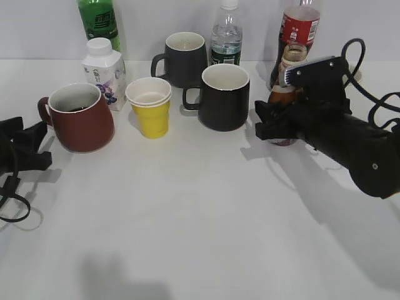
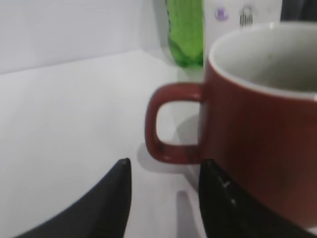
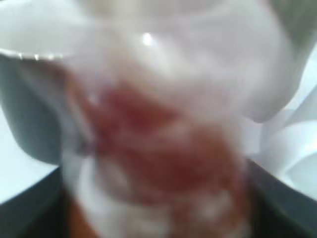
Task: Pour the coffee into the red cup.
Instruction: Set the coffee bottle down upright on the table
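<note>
So over on the far left the left gripper (image 1: 28, 147) hovered above the table (image 1: 200, 237), jaws apart with nothing between them, right beside the red cup (image 1: 80, 117). From its wrist cam the two fingers (image 2: 111, 198) pointed at the cup's handle (image 2: 171, 124), both short of the cup wall and not closed on anything. The cup stood upright with a bit of dark stuff at the bottom. Behind it were a green bottle (image 1: 99, 22) and a small white carton (image 1: 104, 70), then a yellow cup (image 1: 150, 107), two black mugs (image 1: 222, 97) and a water bottle (image 1: 226, 39). Over on the right, well away from the red cup, the right gripper (image 1: 275, 122) was clamped around the coffee (image 1: 286, 94), which stood upright on the table just in front of a cola bottle (image 1: 300, 25). The right wrist cam was just a blur of its label (image 3: 158, 148).
</note>
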Controlling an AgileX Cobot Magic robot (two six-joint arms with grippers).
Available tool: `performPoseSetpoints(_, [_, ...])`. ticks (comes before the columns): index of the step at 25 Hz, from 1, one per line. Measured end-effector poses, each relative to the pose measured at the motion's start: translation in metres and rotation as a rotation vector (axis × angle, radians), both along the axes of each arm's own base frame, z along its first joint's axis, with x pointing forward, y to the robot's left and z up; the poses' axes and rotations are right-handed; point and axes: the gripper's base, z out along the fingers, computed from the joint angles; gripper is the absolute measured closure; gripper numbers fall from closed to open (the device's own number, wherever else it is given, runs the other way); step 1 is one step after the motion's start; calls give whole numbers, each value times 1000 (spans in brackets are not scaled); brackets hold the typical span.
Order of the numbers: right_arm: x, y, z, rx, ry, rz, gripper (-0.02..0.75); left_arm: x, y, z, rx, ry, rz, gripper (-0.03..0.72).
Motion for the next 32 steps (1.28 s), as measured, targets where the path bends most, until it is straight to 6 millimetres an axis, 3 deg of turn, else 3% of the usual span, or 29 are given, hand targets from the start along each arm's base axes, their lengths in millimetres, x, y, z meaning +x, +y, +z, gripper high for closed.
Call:
performPoseSetpoints(4, [-6, -3, -6, -13, 21, 4, 230, -3, 1, 8, -25, 35, 7, 337])
performPoseSetpoints(10, [-10, -5, -5, -3, -20, 3, 141, -10, 2, 24, -40, 95, 17, 337])
performPoseSetpoints(20, [-28, -13, -4, 11, 24, -4, 130, -28, 5, 56, -97, 262, 58, 337])
performPoseSetpoints(26, [-47, -22, 5, 15, 95, -5, 130, -30, 7, 90, -110, 451, 104, 337])
performPoseSetpoints(32, [-64, -25, 19, 22, 257, 7, 133, -49, 8, 123, -126, 557, 111, 337])
